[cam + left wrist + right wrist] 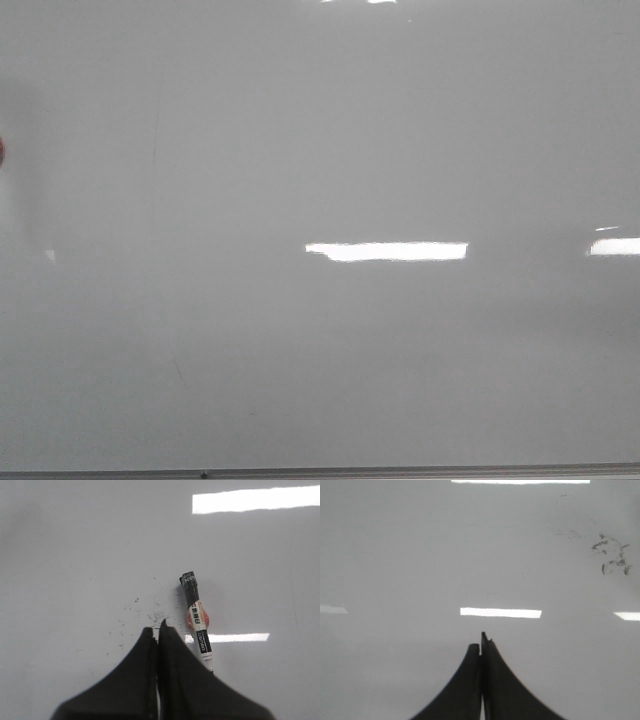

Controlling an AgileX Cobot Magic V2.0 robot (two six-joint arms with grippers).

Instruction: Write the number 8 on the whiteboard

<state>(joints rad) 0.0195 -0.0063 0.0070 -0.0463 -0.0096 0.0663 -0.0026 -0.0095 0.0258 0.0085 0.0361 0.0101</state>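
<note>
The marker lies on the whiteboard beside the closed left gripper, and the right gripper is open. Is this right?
Not quite. The right wrist view shows the right gripper shut, fingers together. The rest holds: the marker lies on the whiteboard beside the closed left gripper.

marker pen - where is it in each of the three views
Front view: not in it; only the bare whiteboard shows.
Left wrist view: the marker pen lies on the board just beside the shut left gripper, black cap pointing away from it.
Right wrist view: not in it; only the shut right gripper and some ink smudges.
Shared landmark: the glossy board with bright strip-light reflections.
</note>
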